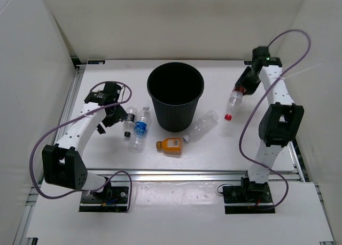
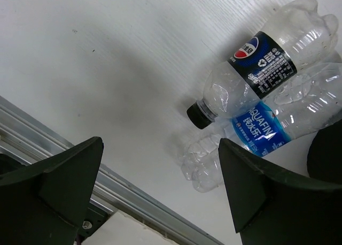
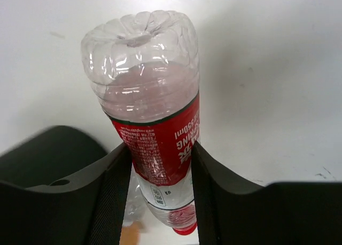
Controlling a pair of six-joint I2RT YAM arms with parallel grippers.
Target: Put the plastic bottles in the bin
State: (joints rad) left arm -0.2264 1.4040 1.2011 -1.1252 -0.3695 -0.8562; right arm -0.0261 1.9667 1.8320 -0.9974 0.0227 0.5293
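The black bin (image 1: 176, 95) stands upright at the table's middle back. My right gripper (image 1: 241, 89) is shut on a clear red-labelled, red-capped bottle (image 1: 233, 102) and holds it in the air right of the bin, cap down; the label (image 3: 160, 146) sits between the fingers (image 3: 115, 191). My left gripper (image 1: 113, 116) is open and empty, just left of a black-labelled bottle (image 2: 262, 63) and a blue-labelled bottle (image 2: 267, 130) lying side by side. These show in the top view too: black-labelled bottle (image 1: 129, 121), blue-labelled bottle (image 1: 140, 129). A clear bottle (image 1: 200, 125) and an orange bottle (image 1: 171, 145) lie in front of the bin.
White walls enclose the table on three sides. An aluminium rail (image 2: 133, 194) runs along the near edge. Purple cables (image 1: 288, 39) loop from both arms.
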